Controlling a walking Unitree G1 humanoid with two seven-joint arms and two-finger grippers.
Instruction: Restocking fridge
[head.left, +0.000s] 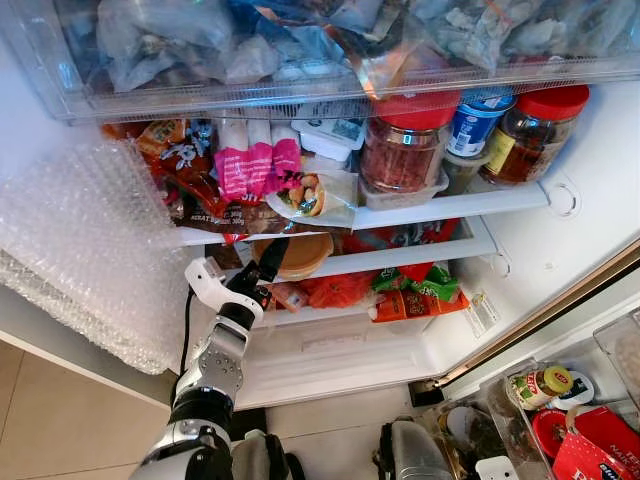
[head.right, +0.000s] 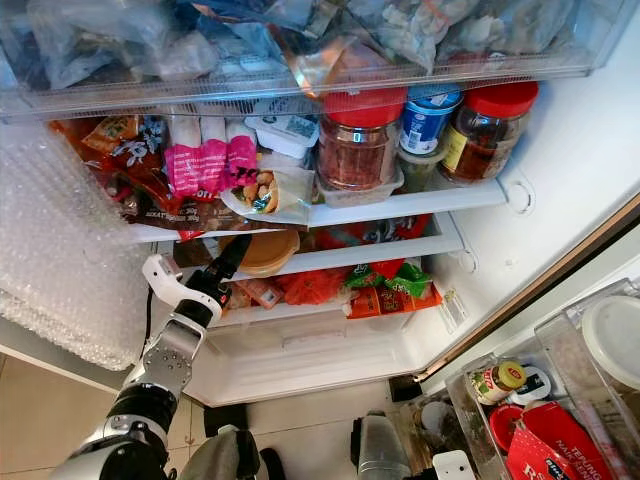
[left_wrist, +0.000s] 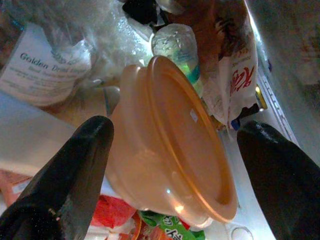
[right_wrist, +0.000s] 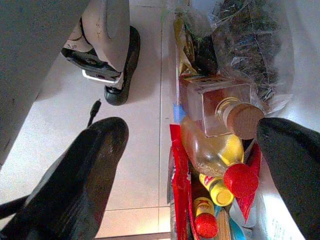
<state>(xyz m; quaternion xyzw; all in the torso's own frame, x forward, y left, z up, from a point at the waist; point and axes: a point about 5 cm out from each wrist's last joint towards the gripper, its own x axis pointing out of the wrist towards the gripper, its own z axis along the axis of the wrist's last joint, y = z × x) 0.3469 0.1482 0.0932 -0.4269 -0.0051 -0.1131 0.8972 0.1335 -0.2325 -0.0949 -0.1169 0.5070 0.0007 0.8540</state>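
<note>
Your left gripper (left_wrist: 170, 150) is spread wide around the orange lidded tub (left_wrist: 170, 140) on the middle fridge shelf (head.left: 400, 258); draw the open gripper back from it.

The orange container (left_wrist: 170, 145) is smooth, glossy plastic, faintly translucent, with small highlights on its lid rim. The left pincer (left_wrist: 175, 165) has matt black fingers (left_wrist: 70, 170) with a dull, rubbery look. At 9 o'clock in the head views, bubble wrap (head.left: 85, 240) is clear and dimpled. The jars (head.left: 405, 150) are shiny glass with glossy red plastic lids. The fridge shelves (head.left: 470, 205) are smooth white plastic. The floor (right_wrist: 135, 130) is pale, smooth tile with a soft sheen.
</note>
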